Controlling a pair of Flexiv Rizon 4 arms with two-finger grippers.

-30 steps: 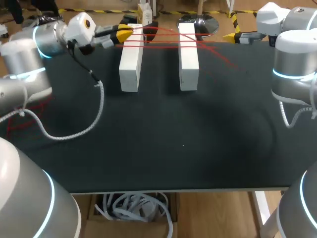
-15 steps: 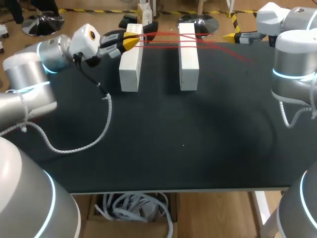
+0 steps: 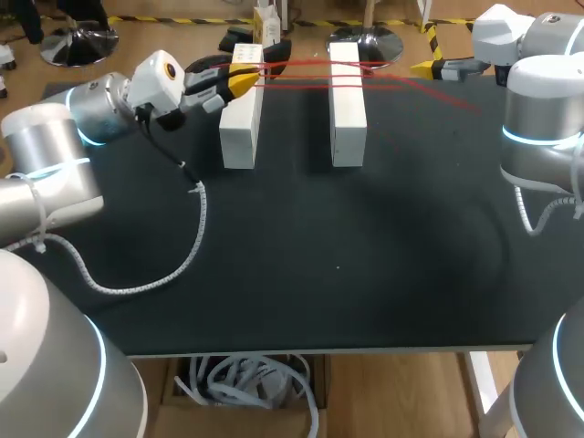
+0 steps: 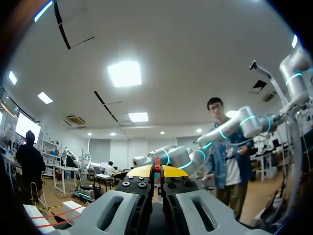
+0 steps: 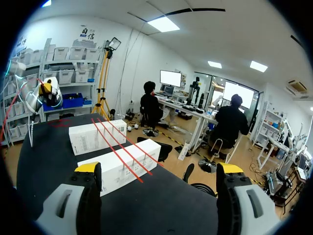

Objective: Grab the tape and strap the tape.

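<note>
Black table (image 3: 338, 265), red tape (image 3: 297, 65) across white blocks (image 3: 239, 128), left claw (image 3: 242, 80) tight on it, right claw (image 5: 158, 169) agape.

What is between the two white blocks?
In the head view, thin red tape strands cross the gap at its far end; the rest is bare black table.

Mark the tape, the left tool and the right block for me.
tape (image 3: 301, 65), head view, a red strand at mid-span.
left tool (image 3: 245, 80), head view, between its yellow tips.
right block (image 3: 348, 123), head view, middle of its top face.
</note>
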